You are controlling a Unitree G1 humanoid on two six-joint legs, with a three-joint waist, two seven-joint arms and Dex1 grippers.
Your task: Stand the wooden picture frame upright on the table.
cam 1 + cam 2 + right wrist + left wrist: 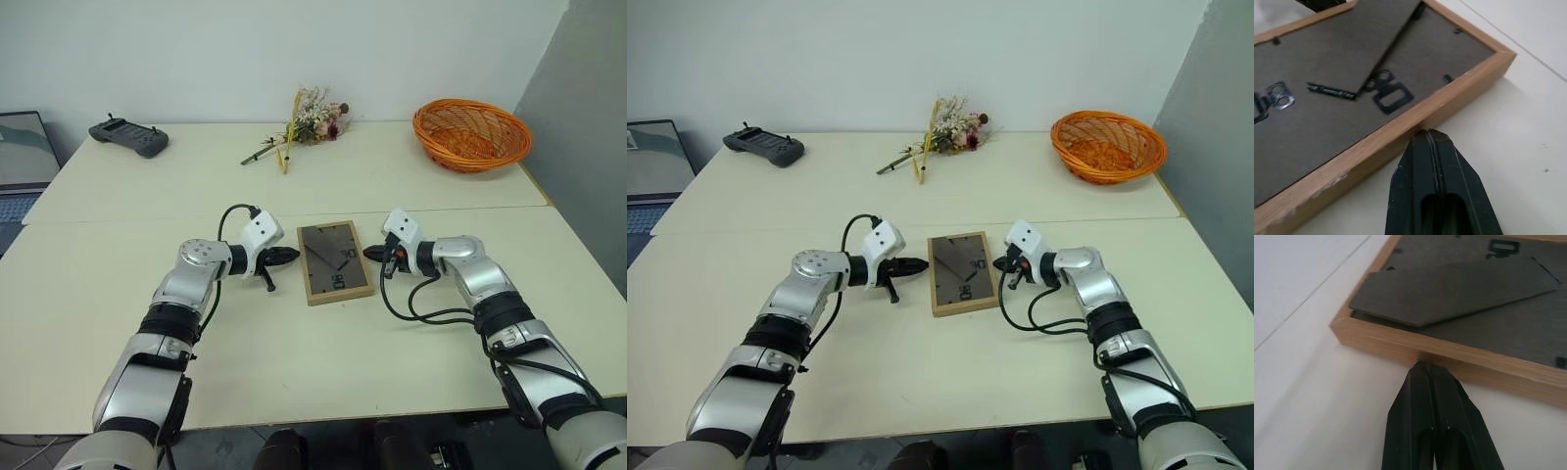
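The wooden picture frame [333,260] lies flat, back up, on the table [294,343], just in front of the seam between its two sections. Its dark grey-brown back shows the fold-out stand [1449,289] and metal hangers [1387,97]. My left gripper [291,257] is shut, and its tips touch the frame's left wooden edge [1449,357]. My right gripper [370,253] is shut too, with its tips against the frame's right edge [1400,132]. Neither gripper holds anything; the frame sits between the two.
An orange wicker basket [471,134] stands at the back right. A bunch of dried flowers [306,122] lies at the back middle and a dark handheld controller [128,136] at the back left. A laptop [20,162] sits off the table's left side.
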